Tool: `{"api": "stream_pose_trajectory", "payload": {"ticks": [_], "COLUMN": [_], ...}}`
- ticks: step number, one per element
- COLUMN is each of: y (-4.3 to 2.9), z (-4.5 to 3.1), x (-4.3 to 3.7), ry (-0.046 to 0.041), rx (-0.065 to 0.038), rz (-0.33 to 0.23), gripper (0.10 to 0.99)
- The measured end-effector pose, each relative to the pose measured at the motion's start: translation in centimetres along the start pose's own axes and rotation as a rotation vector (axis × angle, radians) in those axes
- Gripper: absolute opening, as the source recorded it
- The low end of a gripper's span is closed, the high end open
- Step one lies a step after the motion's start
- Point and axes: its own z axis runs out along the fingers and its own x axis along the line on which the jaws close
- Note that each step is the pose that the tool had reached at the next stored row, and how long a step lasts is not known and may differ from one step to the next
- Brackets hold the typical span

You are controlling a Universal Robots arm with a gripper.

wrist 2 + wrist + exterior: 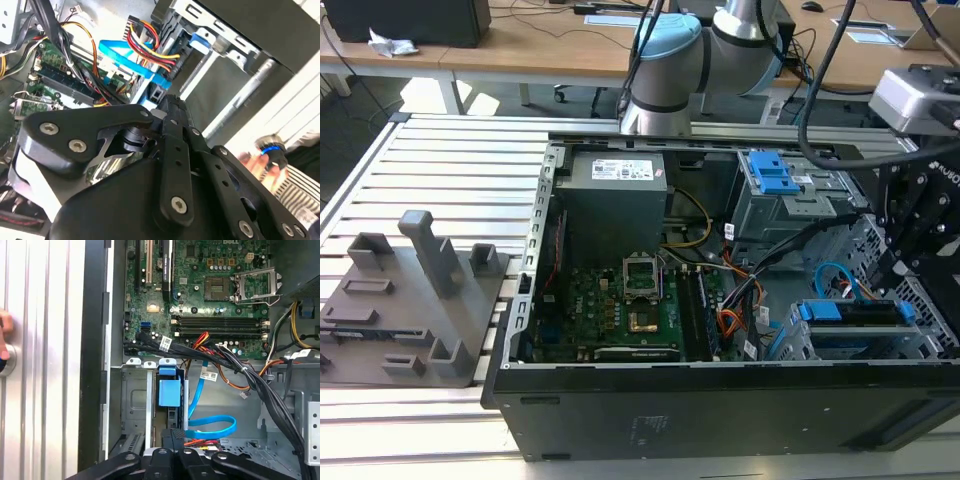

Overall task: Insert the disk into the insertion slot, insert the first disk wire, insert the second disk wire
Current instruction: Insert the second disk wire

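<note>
The disk point(850, 312), in its bright blue carrier, is seen in the exterior view seated inside the insertion slot point(850, 345), the grey perforated cage at the case's near corner on the exterior view's right. The carrier's blue tab point(169, 390) is also visible in the first wrist view, flush within the cage opening. The first step is therefore judged complete.

The gripper point(172, 440) is positioned directly over the exposed end of the disk, with its black linkage close against the carrier. The fingers are nearly together, and nothing can be confirmed as held.

The second disk wire point(212, 426), a flat light-blue cable, is seen in the first wrist view curving in a loop beside the cage and running toward the gripper. Its end is hidden beneath the gripper, so seating at the disk cannot be confirmed. A bundle of red, yellow and black leads point(150, 42) is seen near the carrier in the second wrist view; its connection is likewise not determinable.

The wire steps are judged to be in hand or outstanding.
</note>
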Motion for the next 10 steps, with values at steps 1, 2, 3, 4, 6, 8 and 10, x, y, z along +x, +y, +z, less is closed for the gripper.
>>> {"api": "stream_pose_trajectory", "payload": {"ticks": [1, 2, 3, 4, 6, 8, 10], "y": [0.03, 0.05, 0.07, 0.07, 0.08, 0.08, 0.08], "z": [-0.55, -0.93, -1.37, -1.47, -1.61, -1.64, -1.65], "x": [0.01, 0.01, 0.04, 0.04, 0.06, 0.05, 0.06], "ry": [0.0049, 0.008, 0.0123, 0.0134, 0.0137, 0.0138, 0.014], "rx": [0.0, 0.0, 0.0, 0.0, 0.0, 0.0, 0.0], "rz": [0.0, 0.0, 0.001, 0.001, 0.001, 0.001, 0.001], "gripper": [0.106, 0.106, 0.106, 0.106, 0.106, 0.106, 0.106]}}
